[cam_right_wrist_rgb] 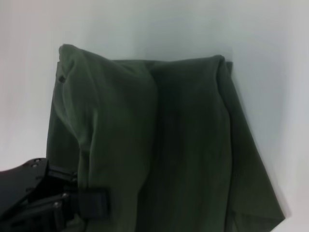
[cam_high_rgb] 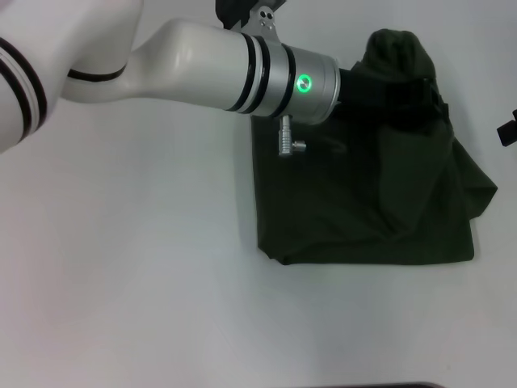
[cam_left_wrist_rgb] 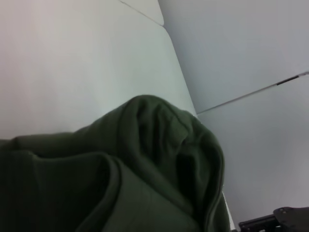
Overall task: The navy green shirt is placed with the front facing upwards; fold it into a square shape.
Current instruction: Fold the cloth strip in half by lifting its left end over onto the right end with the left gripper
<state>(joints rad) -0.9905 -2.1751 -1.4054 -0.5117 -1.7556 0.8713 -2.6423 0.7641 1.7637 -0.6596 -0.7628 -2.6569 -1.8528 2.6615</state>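
We see the left gripper [cam_high_rgb: 388, 93] holding a raised bunch of the navy green shirt [cam_high_rgb: 363, 210], while the right gripper [cam_high_rgb: 507, 129] sits just beside the shirt's edge, its jaws' state impossible to tell.

Your left arm [cam_high_rgb: 186, 65] is glossy white with black rings, a silver wrist band, a green light and a small metal plug.

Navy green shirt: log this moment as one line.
navy green shirt: partly folded, far edge lifted | left tool: at raised fold | right tool: beside table edge
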